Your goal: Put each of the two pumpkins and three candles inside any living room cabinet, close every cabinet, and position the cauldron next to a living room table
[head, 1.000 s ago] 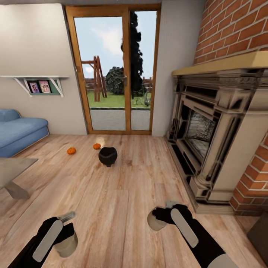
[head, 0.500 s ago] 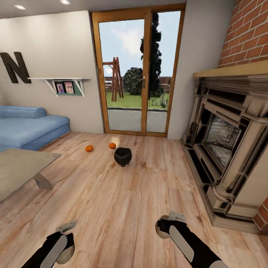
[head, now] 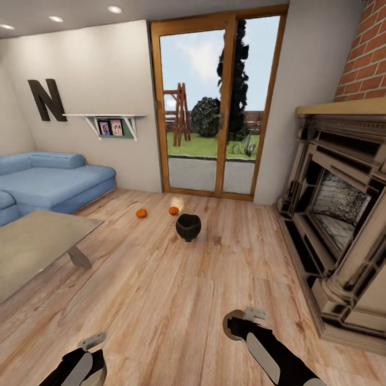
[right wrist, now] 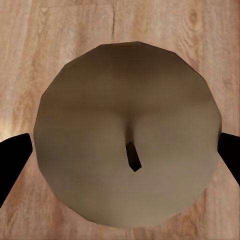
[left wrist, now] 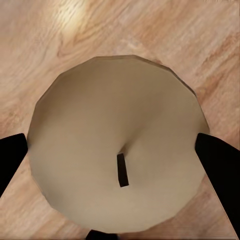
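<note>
Matt, waxy-smooth candle point(left wrist: 117, 145); pale wood-plank floor point(head: 177, 300) with soft sheen; glossy grey coffee table point(head: 32, 241); rough red brick chimney point(head: 364, 59); matt black cauldron point(head: 188, 227).

place: home living room | signs: blue sofa point(head: 51, 179), brick fireplace point(head: 343, 214), glass patio door point(head: 214, 107), wood floor point(head: 177, 300) | shelf point(head: 110, 120): probably framed photos

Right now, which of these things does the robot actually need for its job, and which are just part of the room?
Needed:
- candle in left hand
- candle in right hand
- two pumpkins
- cauldron
- table

Just there:
- blue sofa
- fireplace
- glass door
- wall shelf
</note>
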